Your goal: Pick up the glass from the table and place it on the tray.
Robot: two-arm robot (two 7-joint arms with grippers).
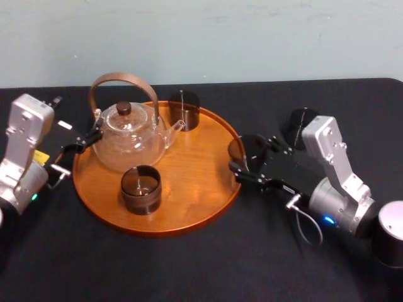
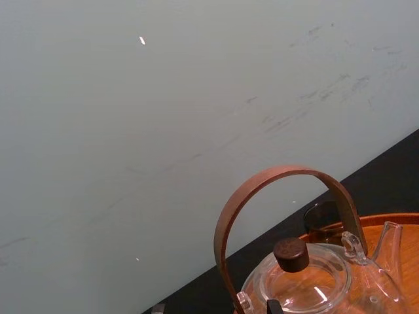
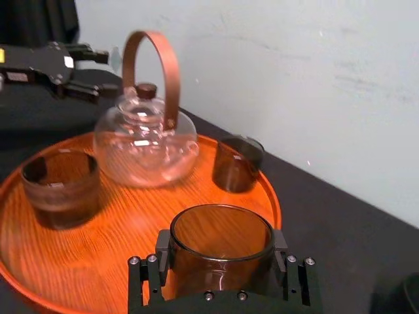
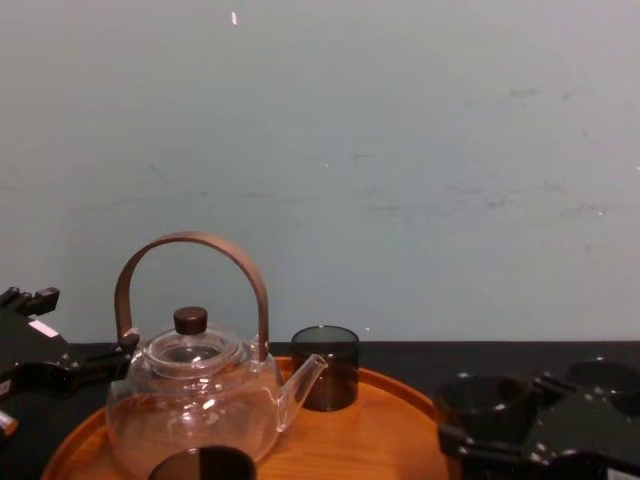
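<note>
My right gripper point(image 1: 242, 157) is shut on a dark smoky glass point(image 1: 238, 150), holding it at the right rim of the round orange-brown tray point(image 1: 157, 228). In the right wrist view the glass point(image 3: 221, 235) stands upright between the black fingers point(image 3: 141, 275), just over the tray's near edge point(image 3: 131, 222). From the chest, the held glass point(image 4: 482, 395) shows low at the right. The tray lies on the black table point(image 1: 189, 270). My left gripper point(image 1: 85, 141) rests open at the tray's left edge, next to the teapot.
On the tray stand a clear glass teapot point(image 1: 129, 141) with a brown arched handle and two other dark glasses, one at the back point(image 1: 183, 109) and one at the front point(image 1: 141, 188). Another dark glass point(image 1: 298, 126) sits on the table behind my right arm.
</note>
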